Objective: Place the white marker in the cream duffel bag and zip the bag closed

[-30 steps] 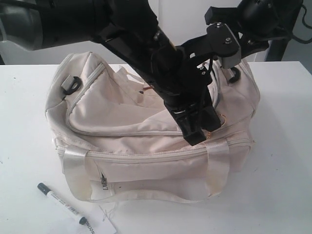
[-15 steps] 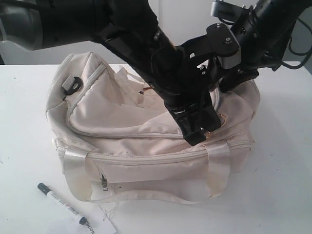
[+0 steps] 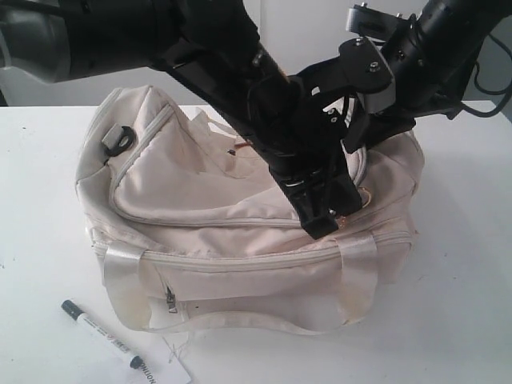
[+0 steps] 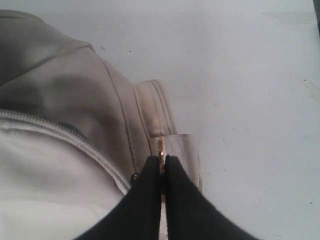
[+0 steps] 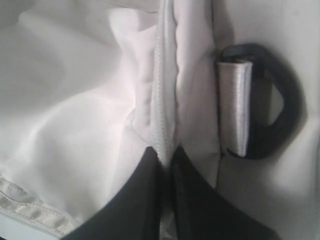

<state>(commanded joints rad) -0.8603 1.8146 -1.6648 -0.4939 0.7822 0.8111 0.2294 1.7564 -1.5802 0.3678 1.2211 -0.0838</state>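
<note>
left end effector (image 4: pixel 162 161) pinches zipper pull (image 4: pixel 160 146); right end effector (image 5: pixel 166 153) pinches cream duffel bag (image 5: pixel 65 110).

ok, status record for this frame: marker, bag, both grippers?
white marker: lying on the table in front of the bag, untouched
cream duffel bag: upright on the table
left gripper: shut on the gold pull
right gripper: shut on the bag's zipper edge, beside a black ring
progress: marker not yet in the bag
</note>
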